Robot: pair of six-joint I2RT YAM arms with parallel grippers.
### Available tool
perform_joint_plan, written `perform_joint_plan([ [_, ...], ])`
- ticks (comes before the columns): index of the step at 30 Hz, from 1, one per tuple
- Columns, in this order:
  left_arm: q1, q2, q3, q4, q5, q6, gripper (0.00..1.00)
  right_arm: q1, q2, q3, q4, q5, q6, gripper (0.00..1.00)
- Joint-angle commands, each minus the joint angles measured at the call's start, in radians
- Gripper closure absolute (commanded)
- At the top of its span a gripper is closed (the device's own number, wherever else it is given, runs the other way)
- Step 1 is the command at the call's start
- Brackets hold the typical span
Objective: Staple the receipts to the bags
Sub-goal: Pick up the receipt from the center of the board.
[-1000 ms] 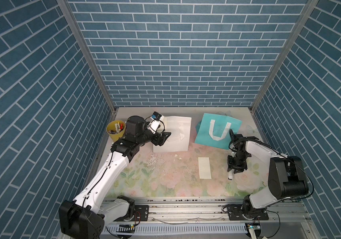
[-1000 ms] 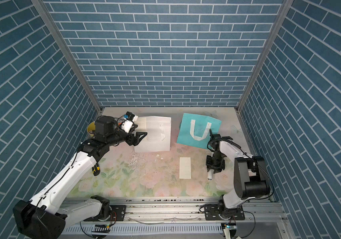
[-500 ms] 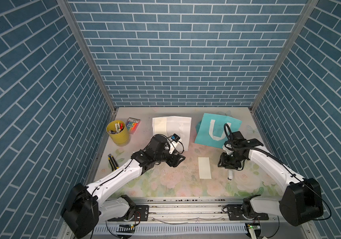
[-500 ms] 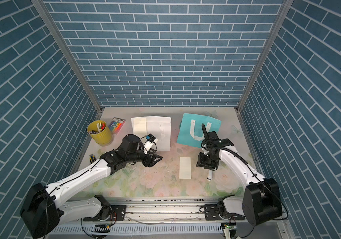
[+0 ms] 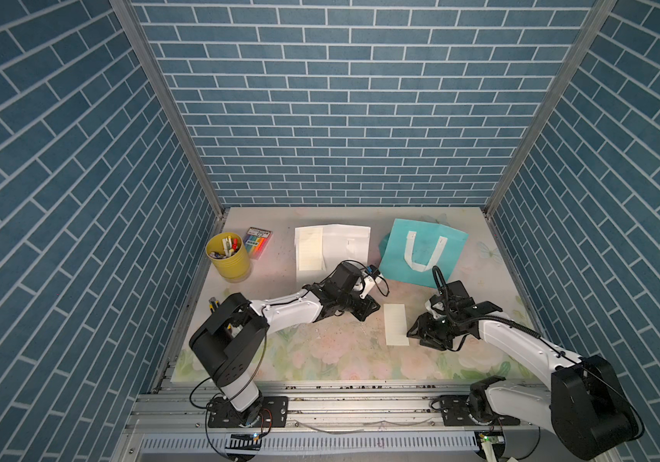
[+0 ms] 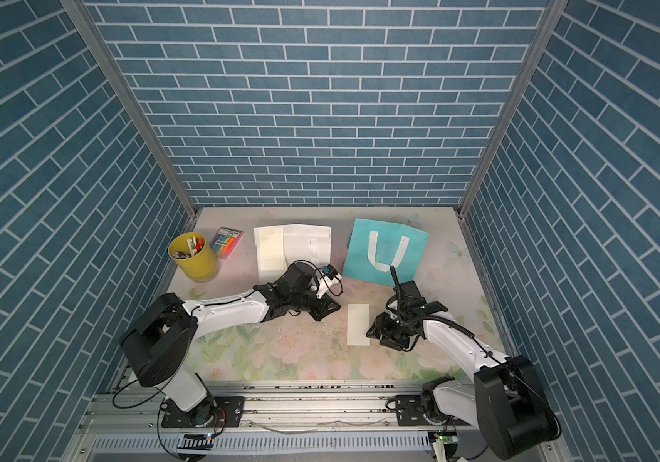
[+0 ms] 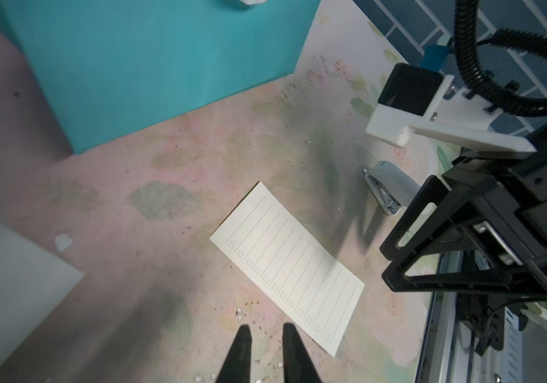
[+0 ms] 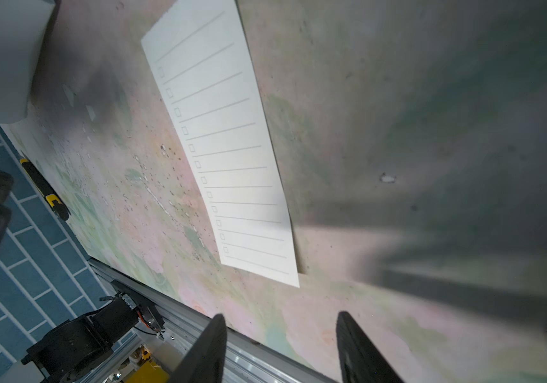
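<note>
- Left wrist view: left pincer point(image 7: 266, 331) is nearly closed on nothing, just left of the loose receipt point(image 7: 287, 268), which lies flat on the counter point(image 7: 166, 165) nearer than the teal bag point(image 7: 152, 59).
- Right pincer point(image 8: 280, 318) is about half open, empty, just right of that slip.
- Flat paper's a pain imo: I'd pin one end with left, then scrape under the right edge.
- Vs a second ago: left came over from the white bag point(image 5: 346, 244) and closed up; right swung in from beside the stapler point(image 7: 386, 190).
</note>
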Motion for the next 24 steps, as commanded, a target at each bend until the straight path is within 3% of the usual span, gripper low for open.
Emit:
perform_joint_plan([
  [1,-0.015,0.062,0.059,0.029,0.035,0.004,0.84,0.004,0.024,-0.026,0.078,-0.022,0.070,0.45],
  [12,-0.026,0.217,0.162,-0.038,0.092,0.016,0.95,0.004,0.119,-0.084,0.205,-0.033,0.082,0.45],
  [19,-0.027,0.309,0.305,-0.277,0.079,0.078,1.00,0.003,0.175,-0.103,0.236,-0.041,0.079,0.45],
  [24,-0.026,0.344,0.340,-0.332,0.069,0.085,1.00,0.004,0.190,-0.124,0.244,-0.048,0.082,0.45],
])
